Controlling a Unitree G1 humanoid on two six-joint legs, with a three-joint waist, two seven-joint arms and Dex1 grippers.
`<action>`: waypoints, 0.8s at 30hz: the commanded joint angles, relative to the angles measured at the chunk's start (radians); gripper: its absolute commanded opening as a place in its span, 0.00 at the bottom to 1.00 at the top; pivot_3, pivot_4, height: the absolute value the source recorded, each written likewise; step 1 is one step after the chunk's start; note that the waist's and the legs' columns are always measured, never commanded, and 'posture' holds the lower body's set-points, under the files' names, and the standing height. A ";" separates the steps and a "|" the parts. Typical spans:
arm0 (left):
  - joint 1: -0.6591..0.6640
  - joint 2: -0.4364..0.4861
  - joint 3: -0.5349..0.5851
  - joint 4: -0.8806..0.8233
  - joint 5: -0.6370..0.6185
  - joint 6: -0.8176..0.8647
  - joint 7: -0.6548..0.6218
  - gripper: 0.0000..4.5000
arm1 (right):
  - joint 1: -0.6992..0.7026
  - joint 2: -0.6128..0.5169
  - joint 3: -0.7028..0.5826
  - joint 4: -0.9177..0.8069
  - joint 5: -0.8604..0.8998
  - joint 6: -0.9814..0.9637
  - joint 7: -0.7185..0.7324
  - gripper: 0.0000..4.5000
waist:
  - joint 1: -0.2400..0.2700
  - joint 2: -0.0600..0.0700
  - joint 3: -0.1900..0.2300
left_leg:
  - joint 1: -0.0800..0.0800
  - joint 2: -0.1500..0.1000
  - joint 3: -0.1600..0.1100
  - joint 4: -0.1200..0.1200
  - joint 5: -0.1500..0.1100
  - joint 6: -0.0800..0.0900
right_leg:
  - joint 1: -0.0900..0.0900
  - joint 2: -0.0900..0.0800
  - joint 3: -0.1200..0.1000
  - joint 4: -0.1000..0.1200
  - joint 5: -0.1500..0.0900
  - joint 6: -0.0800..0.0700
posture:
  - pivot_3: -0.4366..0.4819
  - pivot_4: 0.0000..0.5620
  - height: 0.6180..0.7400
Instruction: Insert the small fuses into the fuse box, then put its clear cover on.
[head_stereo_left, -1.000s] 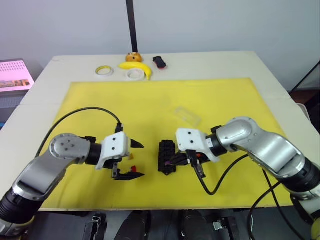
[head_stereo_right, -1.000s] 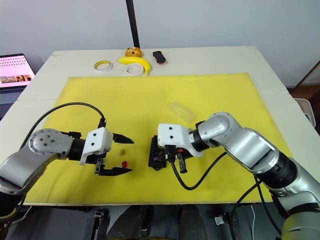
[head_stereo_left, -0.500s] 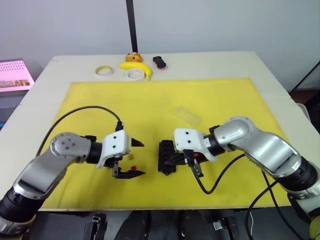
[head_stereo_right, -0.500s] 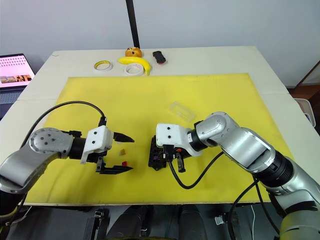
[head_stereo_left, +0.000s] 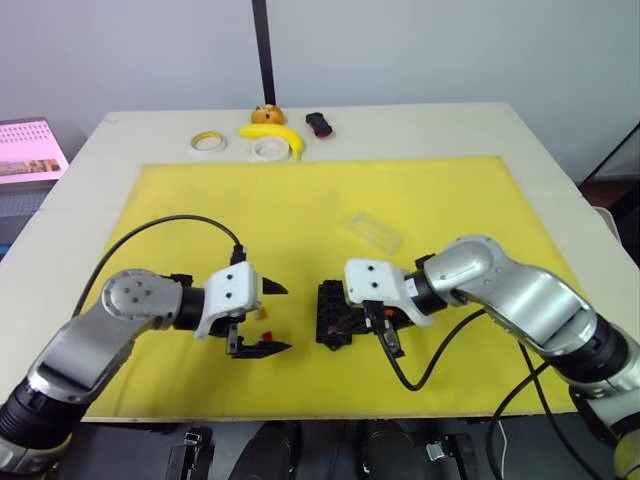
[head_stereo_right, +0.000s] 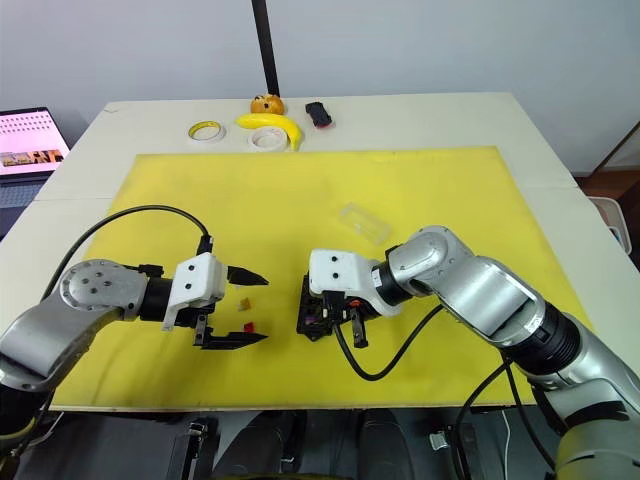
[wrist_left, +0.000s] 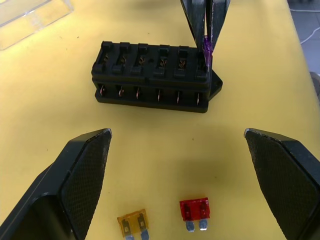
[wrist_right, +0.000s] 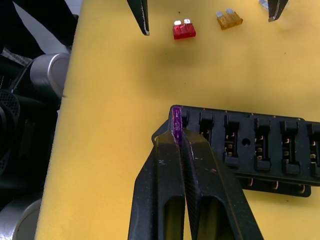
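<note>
The black fuse box (head_stereo_left: 333, 312) lies on the yellow mat (head_stereo_left: 300, 200), near the front middle. My right gripper (wrist_right: 178, 135) is shut on a purple fuse (wrist_right: 176, 125) and holds it upright at the box's endmost slot (wrist_left: 207, 49). The other slots facing the wrist cameras look empty. My left gripper (head_stereo_left: 272, 318) stands open just left of the box, with a red fuse (wrist_left: 194, 208) and an amber fuse (wrist_left: 132, 222) lying loose on the mat between its fingers. The clear cover (head_stereo_left: 374, 230) lies on the mat behind the box, towards the right.
At the table's far edge sit two tape rolls (head_stereo_left: 208, 142) (head_stereo_left: 268, 149), a banana (head_stereo_left: 275, 135), a small orange object (head_stereo_left: 265, 114) and a black-and-red object (head_stereo_left: 319, 124). A lit screen (head_stereo_left: 28, 150) stands at the far left. A black cable trails from each arm.
My right gripper has edged down a little, keeping the purple fuse at the box's end. The left gripper has hardly moved.
</note>
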 joint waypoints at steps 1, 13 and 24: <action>0.003 0.000 0.014 -0.029 0.006 -0.012 0.006 0.99 | -0.018 -0.001 0.008 -0.011 -0.017 -0.016 0.001 0.00 | 0.000 0.000 0.000 | 0.000 0.000 0.000 0.000 0.000 0.000 | 0.000 0.000 0.000 0.000 0.000 0.000 | 0.48 0.27 1.00; 0.011 -0.003 0.008 -0.022 0.016 -0.030 0.009 0.99 | -0.030 -0.001 -0.022 -0.019 -0.010 0.003 0.004 0.00 | 0.001 0.000 0.000 | 0.000 0.000 0.000 0.000 0.000 0.000 | 0.000 0.000 0.000 0.000 0.000 0.000 | 0.48 0.27 1.00; -0.013 -0.020 0.000 0.010 0.034 -0.050 -0.002 0.99 | -0.043 -0.004 -0.017 0.009 -0.021 0.002 -0.005 0.00 | 0.000 0.000 0.000 | 0.000 0.000 0.000 0.000 0.000 0.000 | 0.000 0.000 0.000 0.000 0.000 0.000 | 0.48 0.27 1.00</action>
